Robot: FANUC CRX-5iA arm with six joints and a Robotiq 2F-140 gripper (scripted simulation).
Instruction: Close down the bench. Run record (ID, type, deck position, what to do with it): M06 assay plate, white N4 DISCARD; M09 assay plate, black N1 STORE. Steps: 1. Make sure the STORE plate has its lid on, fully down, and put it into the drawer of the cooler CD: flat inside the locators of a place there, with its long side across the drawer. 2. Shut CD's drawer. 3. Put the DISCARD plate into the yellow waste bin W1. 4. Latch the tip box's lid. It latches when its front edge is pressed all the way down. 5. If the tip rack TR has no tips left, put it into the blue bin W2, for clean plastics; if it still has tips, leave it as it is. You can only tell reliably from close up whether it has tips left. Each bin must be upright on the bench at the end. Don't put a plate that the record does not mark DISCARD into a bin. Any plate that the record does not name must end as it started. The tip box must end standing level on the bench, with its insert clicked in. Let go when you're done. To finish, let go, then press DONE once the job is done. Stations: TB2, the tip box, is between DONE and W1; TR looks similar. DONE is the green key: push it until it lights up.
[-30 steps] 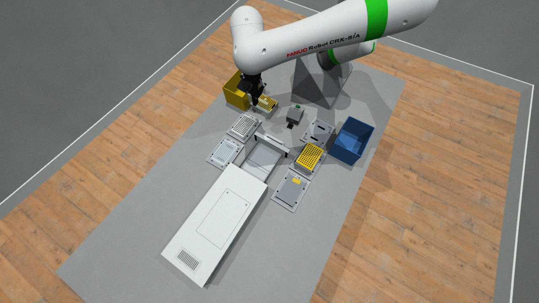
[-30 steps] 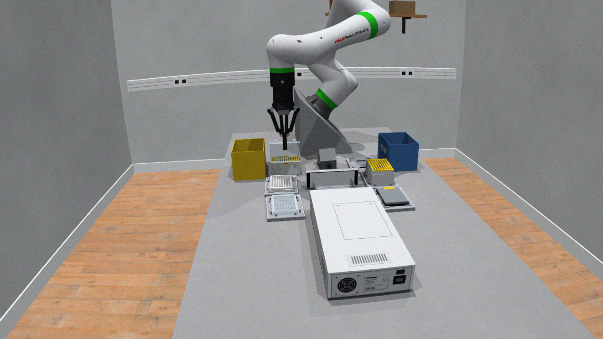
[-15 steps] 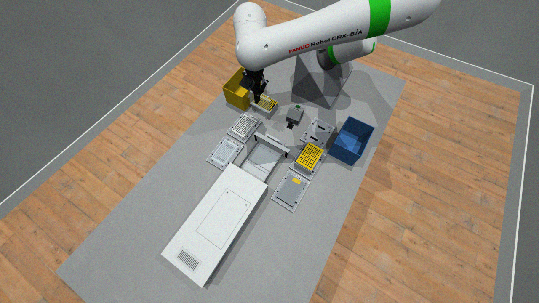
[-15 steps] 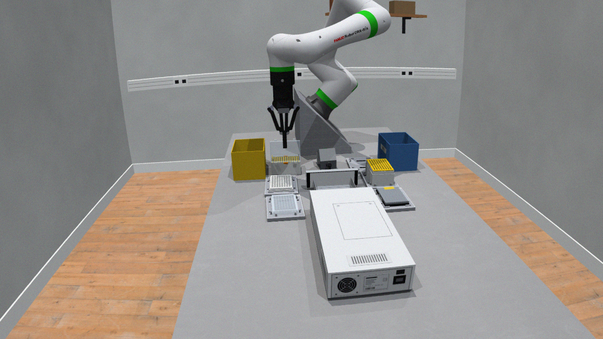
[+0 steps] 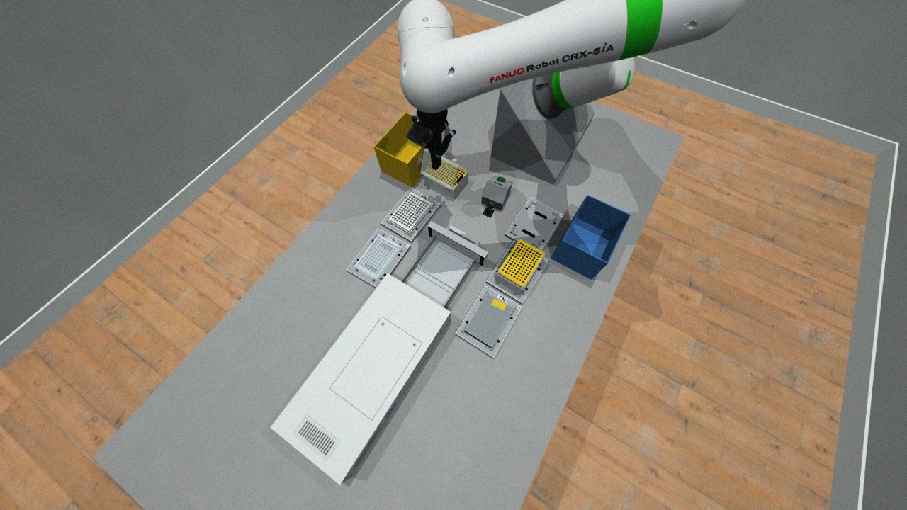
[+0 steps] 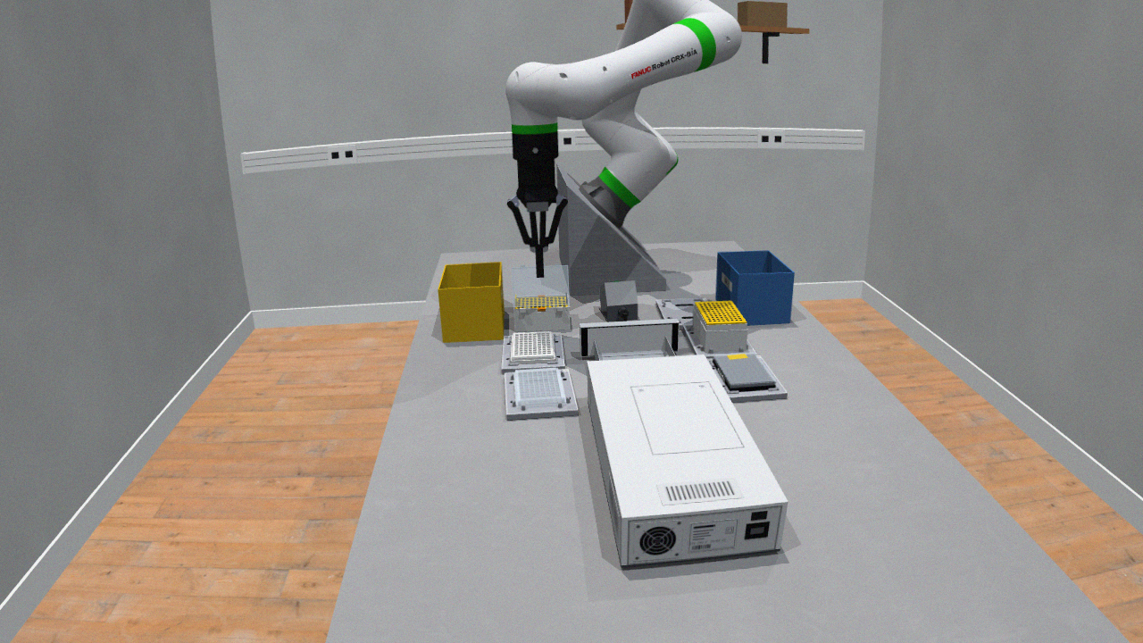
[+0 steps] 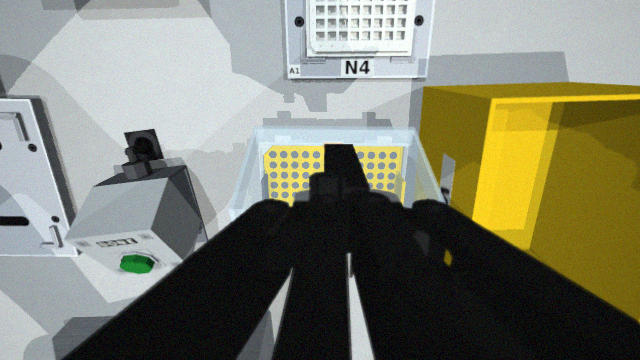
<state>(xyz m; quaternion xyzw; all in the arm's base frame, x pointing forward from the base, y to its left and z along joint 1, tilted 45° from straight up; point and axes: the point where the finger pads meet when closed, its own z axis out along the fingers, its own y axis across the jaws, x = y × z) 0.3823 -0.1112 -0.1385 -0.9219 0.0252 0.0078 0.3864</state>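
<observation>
My gripper (image 5: 437, 159) (image 7: 337, 167) is shut and empty. It points straight down over the tip box (image 5: 445, 175), and its tips (image 7: 340, 155) hang just above the yellow insert. The box's clear lid (image 6: 541, 281) looks raised behind the insert. The yellow bin (image 5: 399, 151) stands right beside the box. The white plate (image 5: 409, 211) sits at N4 (image 7: 357, 67). The dark plate (image 5: 489, 320) lies on its nest by the cooler (image 5: 364, 374). The cooler's drawer (image 5: 441, 266) is open and empty. The tip rack (image 5: 521, 263) has a yellow top. The blue bin (image 5: 592, 234) stands upright.
The green DONE key (image 7: 136, 263) sits on its grey block to the other side of the tip box. A clear-lidded plate (image 5: 377, 255) lies on the nest beyond N4. An empty nest (image 5: 536, 220) lies between the key block and the blue bin.
</observation>
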